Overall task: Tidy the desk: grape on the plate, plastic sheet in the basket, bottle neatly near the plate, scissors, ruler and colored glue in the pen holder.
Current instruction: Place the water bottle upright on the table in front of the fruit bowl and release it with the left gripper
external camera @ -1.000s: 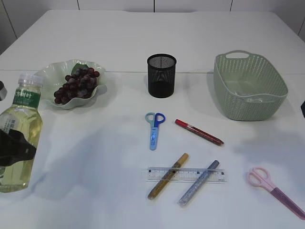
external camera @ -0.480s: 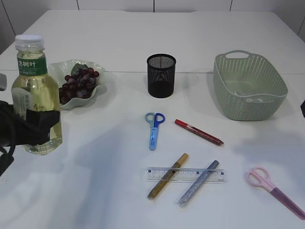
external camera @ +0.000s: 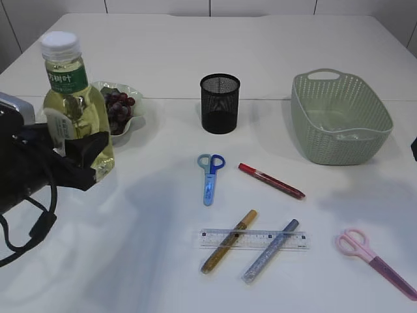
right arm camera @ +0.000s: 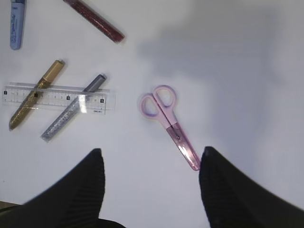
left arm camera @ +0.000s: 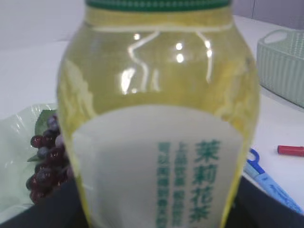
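I've swung the bottle (external camera: 73, 111) up and right since before; my left claw (external camera: 81, 156) is clamped on it, upright by the plate (external camera: 133, 117) with grapes (external camera: 117, 105): yellow liquid, white cap. Right claw (right arm camera: 149, 180) gapes. Two scissors, three glue pens, one ruler (external camera: 254, 238) on the tabletop (external camera: 150, 248).

- The exterior view looks down at a slant from the front onto the whole white counter (external camera: 163, 52).
- The left wrist view faces sideways, very near the bottle (left arm camera: 161, 123), which fills it; grapes (left arm camera: 47, 161) and blue scissors (left arm camera: 270, 183) at its edges also appear outside.
- The right wrist view looks straight down from higher, sharing the ruler (right arm camera: 57, 96) and pink scissors (right arm camera: 168, 124) with the exterior view.
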Controlling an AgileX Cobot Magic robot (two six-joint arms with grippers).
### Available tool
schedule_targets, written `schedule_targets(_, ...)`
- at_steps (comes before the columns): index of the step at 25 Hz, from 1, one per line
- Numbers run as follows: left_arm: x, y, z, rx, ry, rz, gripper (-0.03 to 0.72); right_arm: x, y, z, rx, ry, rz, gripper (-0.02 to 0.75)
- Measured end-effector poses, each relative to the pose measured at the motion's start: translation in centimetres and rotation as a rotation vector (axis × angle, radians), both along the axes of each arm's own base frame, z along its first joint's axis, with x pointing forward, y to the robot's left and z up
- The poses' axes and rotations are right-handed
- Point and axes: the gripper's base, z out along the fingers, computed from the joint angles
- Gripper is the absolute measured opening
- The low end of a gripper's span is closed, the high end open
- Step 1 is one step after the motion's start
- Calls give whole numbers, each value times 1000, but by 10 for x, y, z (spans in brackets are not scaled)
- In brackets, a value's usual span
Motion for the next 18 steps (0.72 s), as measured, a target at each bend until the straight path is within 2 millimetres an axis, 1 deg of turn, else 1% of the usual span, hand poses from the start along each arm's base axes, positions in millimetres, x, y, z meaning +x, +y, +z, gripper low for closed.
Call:
schedule_targets(1, 1, 0, -3, -7, -9, 5, 417, 0, 0, 0, 0, 0, 0, 494)
schedule_targets(3, 4, 0, -15, -3, 15, 16, 417, 0, 0, 0, 0, 0, 0, 494)
schedule_targets(7, 8, -1, -40, 28, 101, 23, 417, 0, 0, 0, 0, 0, 0, 494)
schedule_targets(13, 20, -6, -58, 43, 137, 20, 417, 0, 0, 0, 0, 0, 0, 494)
schedule_targets(18, 25, -4, -74, 49, 178, 57, 417, 0, 0, 0, 0, 0, 0, 494)
